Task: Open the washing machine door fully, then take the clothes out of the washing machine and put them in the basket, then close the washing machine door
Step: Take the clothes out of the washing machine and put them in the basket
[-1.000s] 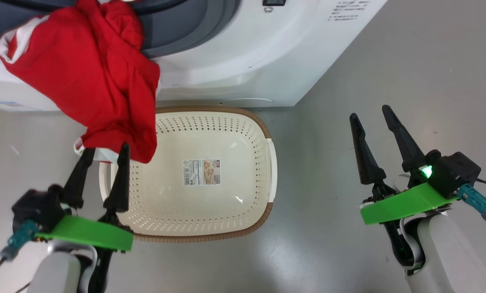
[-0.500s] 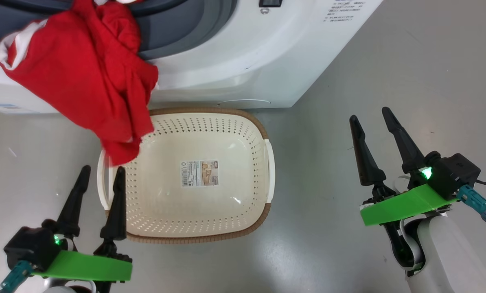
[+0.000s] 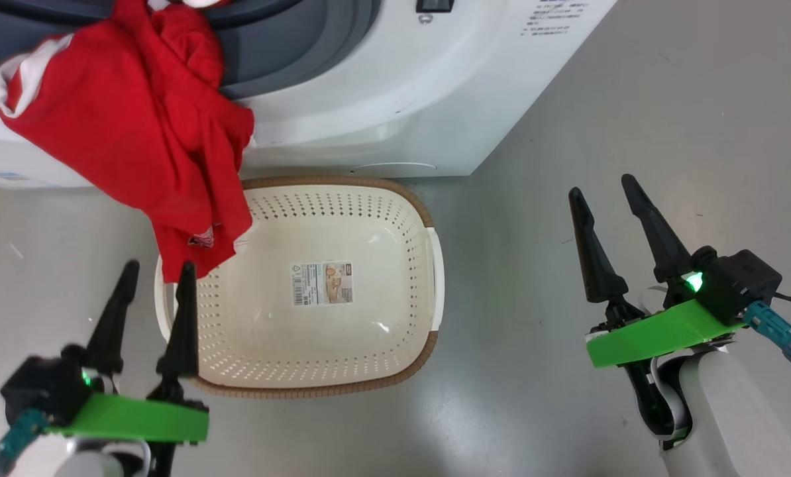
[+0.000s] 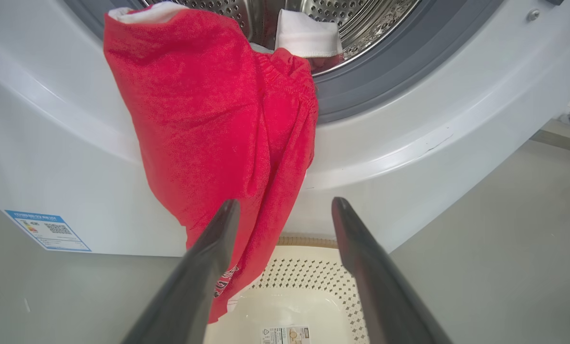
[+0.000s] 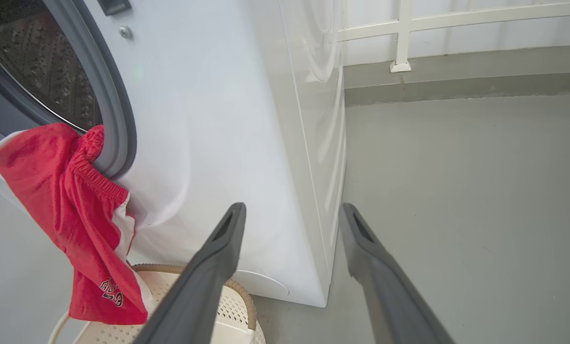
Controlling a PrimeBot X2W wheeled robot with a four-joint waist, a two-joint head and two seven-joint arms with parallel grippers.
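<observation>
Left wrist view looks into the drum (image 4: 371,19) (clothes (image 4: 208,119) overhang basket (image 4: 309,282)); left gripper (image 3: 159,266), right gripper (image 3: 601,185) jaws wide

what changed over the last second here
The left gripper drew back toward the robot, fingers open, away from the hem of the clothes, which now hang free from the washing machine over a corner of the basket. The right gripper stayed open and still; the basket stayed empty.

Probably a laundry corner: washing machine (image 5: 218,119), grey floor (image 5: 457,191), white railing (image 5: 401,33).
</observation>
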